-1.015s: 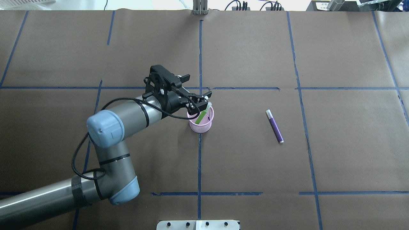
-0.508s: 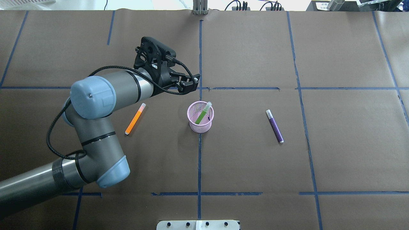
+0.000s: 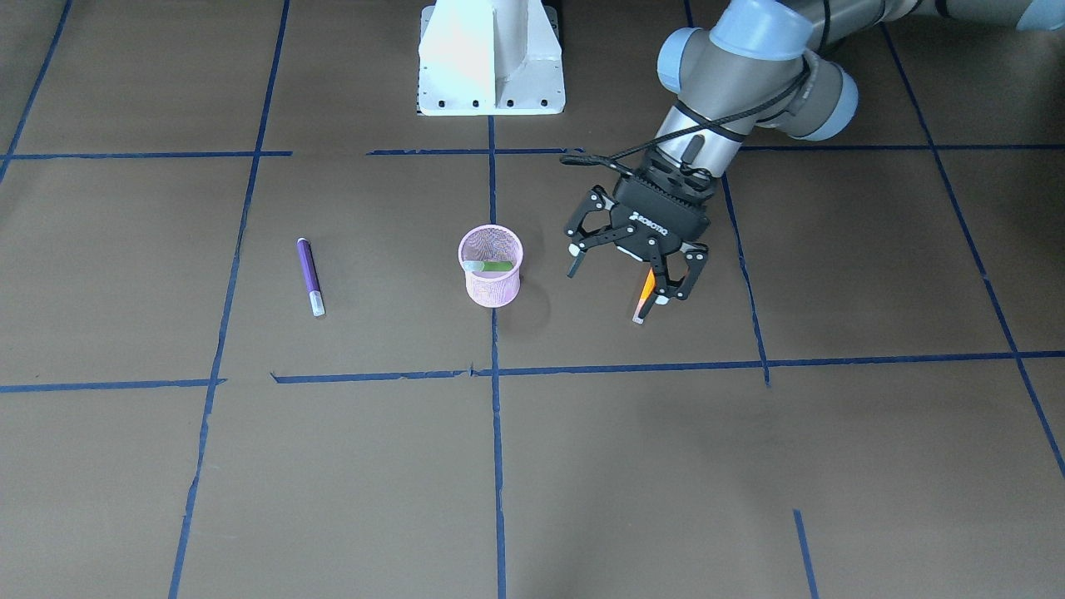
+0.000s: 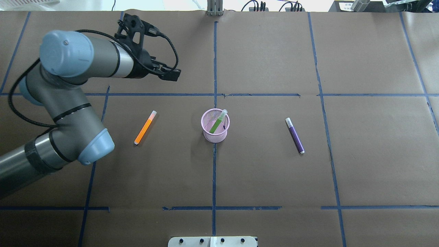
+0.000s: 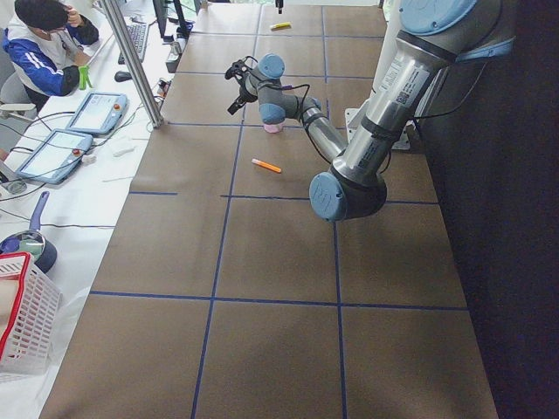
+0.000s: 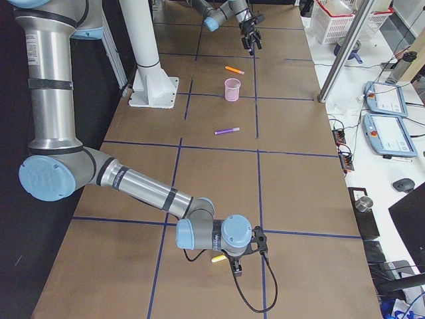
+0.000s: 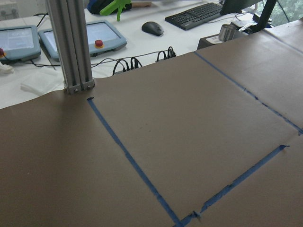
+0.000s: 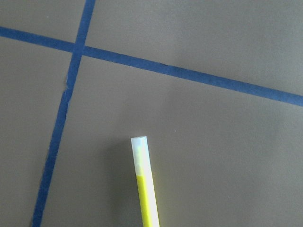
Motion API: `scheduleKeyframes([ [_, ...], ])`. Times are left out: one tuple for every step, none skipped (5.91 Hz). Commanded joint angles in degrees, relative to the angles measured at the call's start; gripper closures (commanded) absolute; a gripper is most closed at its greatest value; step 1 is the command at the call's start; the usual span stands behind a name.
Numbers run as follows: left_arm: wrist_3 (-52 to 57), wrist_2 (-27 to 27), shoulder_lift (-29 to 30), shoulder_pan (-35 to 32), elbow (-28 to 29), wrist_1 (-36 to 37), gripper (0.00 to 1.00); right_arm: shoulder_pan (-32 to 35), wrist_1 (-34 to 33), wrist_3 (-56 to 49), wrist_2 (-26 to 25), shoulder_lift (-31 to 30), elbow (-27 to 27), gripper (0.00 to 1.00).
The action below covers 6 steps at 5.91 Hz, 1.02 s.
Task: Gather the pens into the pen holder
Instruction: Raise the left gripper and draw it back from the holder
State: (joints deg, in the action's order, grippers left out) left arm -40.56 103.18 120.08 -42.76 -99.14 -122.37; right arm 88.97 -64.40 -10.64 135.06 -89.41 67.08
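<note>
The pink mesh pen holder (image 4: 215,136) (image 3: 491,289) stands at mid-table with the green pen (image 4: 216,125) (image 3: 497,266) leaning inside it. The orange pen (image 4: 145,127) lies flat to its left; in the front-facing view the orange pen (image 3: 646,289) is partly hidden behind the gripper. The purple pen (image 4: 295,135) (image 3: 309,270) lies flat to the holder's right. My left gripper (image 4: 170,74) (image 3: 620,283) is open and empty, raised above the table beyond the orange pen. My right gripper (image 6: 236,264) hangs at the table's right end; it is open.
A yellow pen (image 8: 146,189) (image 6: 218,258) lies under the right wrist camera, far from the holder. The white robot base (image 3: 491,58) is at the near edge. An aluminium post (image 4: 214,8) stands at the far edge. Blue tape lines cross the brown paper.
My left gripper has risen from the pen holder and swung back and to the left, leaving the green pen in the holder. The orange pen, hidden under the arm before, now shows.
</note>
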Motion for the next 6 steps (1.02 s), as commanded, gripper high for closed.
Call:
scheduleKeyframes([
  [0.39,2.02,-2.83,-1.44,-1.75,1.96,0.00,-3.96,3.03,0.09,-0.76,2.55,-2.20,0.00],
  [0.39,2.02,-3.01,-1.45,-1.93,1.96,0.00,-4.68,8.36,-0.17,-2.16,3.00,-5.96,0.00],
  [0.39,1.94,-3.01,-1.53,-2.02,1.96,0.00,-5.38,10.94,-0.35,-2.17,3.36,-7.74,0.00],
  [0.39,1.93,-3.01,-1.45,-2.02,1.96,0.00,-5.82,10.97,-0.35,-2.00,3.36,-8.80,0.00],
  [0.48,2.02,-3.01,-1.53,-2.02,1.96,0.00,-6.26,10.97,-0.26,-1.82,3.45,-8.99,0.00],
  [0.48,1.94,-3.10,-1.53,-2.11,1.88,0.00,-6.35,10.88,0.00,-1.65,3.45,-9.08,0.01],
])
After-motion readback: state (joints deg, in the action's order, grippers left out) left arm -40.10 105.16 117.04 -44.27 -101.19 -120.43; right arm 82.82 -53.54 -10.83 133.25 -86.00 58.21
